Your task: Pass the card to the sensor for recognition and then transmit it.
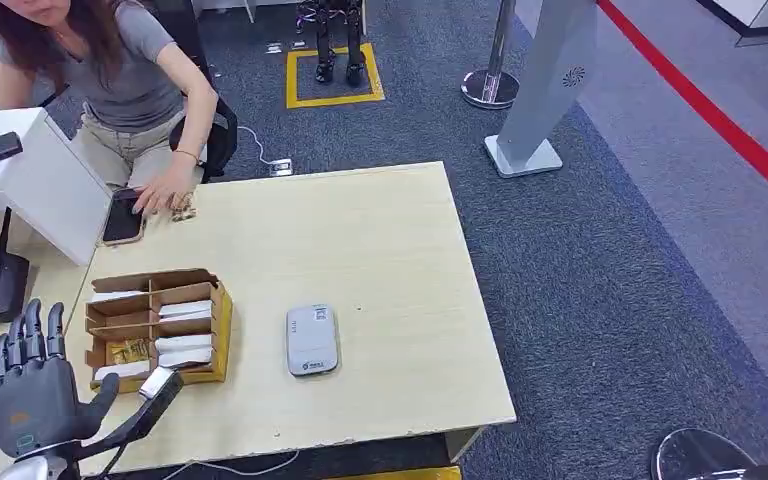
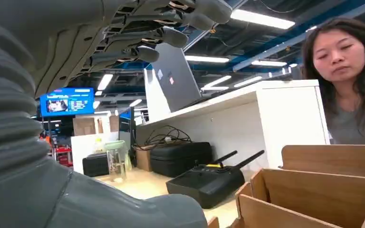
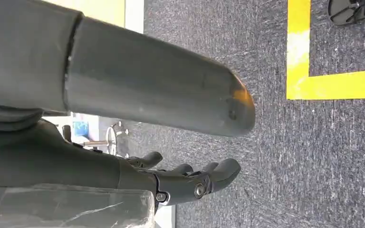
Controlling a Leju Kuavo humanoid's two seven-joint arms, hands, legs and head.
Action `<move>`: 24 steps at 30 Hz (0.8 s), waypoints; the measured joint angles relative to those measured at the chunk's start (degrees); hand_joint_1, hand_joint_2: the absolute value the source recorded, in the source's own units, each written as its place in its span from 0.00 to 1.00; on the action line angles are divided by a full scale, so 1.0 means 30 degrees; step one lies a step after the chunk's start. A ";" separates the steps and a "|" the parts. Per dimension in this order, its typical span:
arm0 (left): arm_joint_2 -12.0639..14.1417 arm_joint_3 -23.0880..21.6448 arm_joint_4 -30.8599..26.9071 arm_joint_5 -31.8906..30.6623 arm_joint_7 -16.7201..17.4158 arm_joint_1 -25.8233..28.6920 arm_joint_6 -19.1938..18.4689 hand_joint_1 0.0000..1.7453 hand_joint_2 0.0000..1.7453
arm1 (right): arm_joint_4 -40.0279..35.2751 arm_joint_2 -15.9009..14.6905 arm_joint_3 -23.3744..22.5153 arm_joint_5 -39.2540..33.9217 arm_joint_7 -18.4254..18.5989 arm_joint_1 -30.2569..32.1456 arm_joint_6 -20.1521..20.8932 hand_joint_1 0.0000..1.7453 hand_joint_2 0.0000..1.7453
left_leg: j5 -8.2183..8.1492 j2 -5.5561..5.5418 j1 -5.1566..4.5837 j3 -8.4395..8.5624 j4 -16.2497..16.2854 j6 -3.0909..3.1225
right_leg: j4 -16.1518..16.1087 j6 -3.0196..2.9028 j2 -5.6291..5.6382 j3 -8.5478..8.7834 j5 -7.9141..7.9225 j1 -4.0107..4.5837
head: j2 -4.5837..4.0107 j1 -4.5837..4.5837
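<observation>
Pale wood counter [image 1: 380, 230] on grey carpet. Left hand [image 1: 32, 385] fingers spread, empty, beside cardboard box [image 1: 158, 326] holding white cards [image 1: 184, 309]. Grey sensor [image 1: 312, 340] right of box. Right hand [image 3: 190, 178] loosely extended, empty, above carpet.

Left hand [image 1: 32, 392] raised, fingers [image 1: 30, 335] spread; right hand [image 3: 185, 178] hangs.

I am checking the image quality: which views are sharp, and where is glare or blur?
Head view: even light, the sensor and card box sharp. Left wrist view: bright ceiling lamps glare, the left hand close and soft. Right wrist view: the right hand blurred at close range, the carpet grainy.
</observation>
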 joint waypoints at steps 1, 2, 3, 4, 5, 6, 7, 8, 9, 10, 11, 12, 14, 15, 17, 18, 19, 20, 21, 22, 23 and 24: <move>0.0000 0.0000 0.0000 0.0000 0.0000 0.0002 0.0000 0.00 1.00 | 0.0000 0.0000 0.0000 0.0000 0.0000 0.0000 0.0000 0.00 0.00 | 0.0000 0.0000 0.0000 0.0000 0.0000 0.0000 | 0.0000 0.0000 0.0000 0.0000 0.0000 0.0000 | 0.0000 0.0000; 0.0000 0.0000 0.0000 0.0000 0.0000 0.0002 0.0000 0.00 1.00 | 0.0000 0.0000 0.0000 0.0000 0.0000 0.0000 0.0000 0.00 0.00 | 0.0000 0.0000 0.0000 0.0000 0.0000 0.0000 | 0.0000 0.0000 0.0000 0.0000 0.0000 0.0000 | 0.0000 0.0000; 0.0000 0.0000 0.0000 0.0000 0.0000 0.0002 0.0000 0.00 1.00 | 0.0000 0.0000 0.0000 0.0000 0.0000 0.0000 0.0000 0.00 0.00 | 0.0000 0.0000 0.0000 0.0000 0.0000 0.0000 | 0.0000 0.0000 0.0000 0.0000 0.0000 0.0000 | 0.0000 0.0000; 0.0000 0.0000 0.0000 0.0000 0.0000 0.0002 0.0000 0.00 1.00 | 0.0000 0.0000 0.0000 0.0000 0.0000 0.0000 0.0000 0.00 0.00 | 0.0000 0.0000 0.0000 0.0000 0.0000 0.0000 | 0.0000 0.0000 0.0000 0.0000 0.0000 0.0000 | 0.0000 0.0000; 0.0000 -0.0007 0.0007 -0.0014 0.0000 0.0002 0.0000 0.00 1.00 | 0.0000 0.0000 0.0000 0.0000 0.0000 0.0000 0.0000 0.00 0.00 | 0.0000 0.0000 0.0000 0.0000 0.0000 0.0000 | 0.0000 0.0000 0.0000 0.0000 0.0000 0.0000 | 0.0000 0.0000; 0.0000 -0.0022 0.0007 -0.0058 0.0073 0.0002 -0.0007 0.00 1.00 | 0.0000 0.0000 0.0000 0.0000 -0.0015 -0.0001 0.0000 0.00 0.00 | 0.0000 0.0000 0.0000 0.0000 0.0000 0.0000 | 0.0000 0.0000 0.0000 0.0000 0.0000 0.0000 | 0.0000 0.0000; 0.0007 -0.0058 0.0007 -0.0072 0.0260 0.0004 -0.0058 0.00 1.00 | 0.0000 0.0000 0.0000 0.0000 -0.0072 0.0000 -0.0007 0.00 0.00 | 0.0000 0.0000 0.0000 0.0000 0.0000 0.0000 | 0.0000 0.0000 0.0000 0.0000 0.0000 0.0000 | 0.0000 0.0000; 0.0044 -0.0145 0.0015 -0.0124 0.0407 0.0015 -0.0080 0.00 1.00 | 0.0000 0.0000 0.0000 0.0000 -0.0087 0.0000 -0.0007 0.00 0.00 | 0.0000 0.0000 0.0000 0.0000 0.0000 0.0000 | 0.0000 0.0000 0.0000 0.0000 0.0000 0.0000 | 0.0000 0.0000; 0.0102 -0.0240 0.0015 -0.0146 0.0590 0.0024 -0.0110 0.00 1.00 | 0.0000 0.0000 0.0000 0.0000 -0.0124 0.0000 -0.0007 0.00 0.00 | 0.0000 0.0000 0.0001 0.0000 0.0000 0.0000 | 0.0000 0.0000 0.0000 0.0000 0.0000 0.0000 | 0.0000 0.0000; 0.0138 -0.0313 0.0015 -0.0175 0.0706 0.0030 -0.0124 0.00 1.00 | 0.0000 0.0000 0.0000 0.0000 -0.0124 0.0000 -0.0007 0.00 0.00 | 0.0000 0.0000 0.0001 -0.0001 0.0000 0.0000 | 0.0000 0.0000 0.0000 0.0000 0.0000 0.0000 | 0.0000 0.0000; 0.0197 -0.0372 0.0015 -0.0175 0.0831 0.0033 -0.0168 0.00 1.00 | 0.0000 0.0000 0.0000 -0.0037 -0.0124 0.0000 -0.0014 0.00 0.00 | 0.0000 0.0000 0.0001 0.0000 0.0000 0.0000 | 0.0000 0.0000 0.0000 0.0000 0.0000 0.0000 | 0.0000 0.0000; 0.0219 -0.0430 0.0015 -0.0175 0.0970 0.0044 -0.0234 0.00 1.00 | 0.0000 0.0000 0.0000 -0.0051 -0.0117 -0.0001 -0.0007 0.00 0.00 | 0.0000 0.0000 0.0000 -0.0001 0.0000 0.0000 | 0.0000 0.0000 0.0000 0.0001 0.0000 0.0000 | 0.0000 0.0000; 0.0312 -0.0546 0.0022 -0.0182 0.1144 0.0111 -0.0350 0.00 1.00 | -0.0007 0.0000 0.0000 -0.0051 -0.0109 0.0000 -0.0008 0.00 0.00 | 0.0000 0.0001 0.0001 0.0000 0.0000 0.0000 | 0.0000 0.0000 0.0001 -0.0001 0.0000 0.0000 | 0.0000 0.0007; 0.0335 -0.0604 0.0022 -0.0182 0.1180 0.0146 -0.0415 0.00 1.00 | -0.0007 0.0000 0.0000 -0.0051 -0.0102 0.0001 -0.0008 0.00 0.00 | 0.0000 0.0001 0.0000 0.0000 0.0000 0.0000 | 0.0000 0.0000 0.0001 -0.0001 0.0000 0.0000 | 0.0000 0.0000; 0.0394 -0.0656 0.0044 -0.0182 0.1224 0.0211 -0.0503 0.00 1.00 | -0.0007 0.0000 0.0000 -0.0051 -0.0058 -0.0002 -0.0015 0.00 0.00 | 0.0000 0.0000 0.0000 0.0000 0.0000 0.0000 | 0.0000 0.0000 0.0000 0.0000 0.0000 0.0000 | 0.0000 0.0000; 0.0437 -0.0707 0.0080 -0.0182 0.1261 0.0237 -0.0569 0.00 1.00 | -0.0007 0.0000 0.0000 -0.0044 -0.0058 0.0000 -0.0029 0.00 0.00 | 0.0000 0.0000 0.0000 -0.0001 0.0000 0.0000 | 0.0000 0.0000 0.0000 -0.0001 0.0000 0.0000 | 0.0000 0.0000; 0.0466 -0.0787 0.0139 -0.0189 0.1311 0.0260 -0.0663 0.00 1.00 | -0.0015 0.0000 0.0000 -0.0044 -0.0058 -0.0001 -0.0029 0.00 0.00 | 0.0000 0.0000 0.0000 -0.0001 0.0000 0.0000 | 0.0000 0.0000 0.0000 0.0000 0.0000 0.0000 | 0.0000 0.0007; 0.0488 -0.0830 0.0175 -0.0189 0.1347 0.0288 -0.0685 0.00 1.00 | -0.0029 -0.0007 0.0000 -0.0030 -0.0058 -0.0002 -0.0030 0.00 0.00 | 0.0000 0.0000 0.0000 -0.0001 0.0000 0.0000 | -0.0001 0.0000 0.0000 0.0000 0.0000 0.0000 | 0.0000 0.0000; 0.0503 -0.0882 0.0204 -0.0189 0.1384 0.0320 -0.0685 0.00 1.00 | -0.0044 -0.0007 0.0000 -0.0007 -0.0058 -0.0001 -0.0029 0.00 0.00 | 0.0000 0.0000 0.0000 0.0000 0.0000 0.0000 | -0.0001 0.0000 0.0000 0.0000 0.0000 0.0000 | 0.0000 0.0000; 0.0554 -0.0977 0.0270 -0.0189 0.1509 0.0354 -0.0685 0.00 1.00 | -0.0073 -0.0007 0.0000 0.0007 -0.0058 0.0000 -0.0029 0.00 0.00 | 0.0000 0.0000 -0.0001 0.0000 0.0000 0.0000 | 0.0000 0.0000 0.0000 0.0000 0.0000 0.0000 | 0.0000 0.0000; 0.0590 -0.1056 0.0335 -0.0189 0.1574 0.0386 -0.0700 0.00 1.00 | -0.0087 -0.0007 0.0000 0.0015 -0.0058 -0.0001 -0.0029 0.00 0.00 | 0.0000 0.0000 0.0000 0.0000 0.0000 0.0000 | -0.0001 0.0000 0.0000 0.0000 0.0000 0.0000 | 0.0000 0.0000; 0.0634 -0.1108 0.0372 -0.0189 0.1647 0.0414 -0.0714 0.00 1.00 | -0.0095 -0.0007 0.0000 0.0015 -0.0058 0.0000 -0.0029 0.00 0.00 | 0.0000 0.0000 0.0000 0.0000 0.0000 0.0000 | -0.0001 0.0000 0.0000 -0.0001 0.0000 0.0000 | 0.0000 0.0007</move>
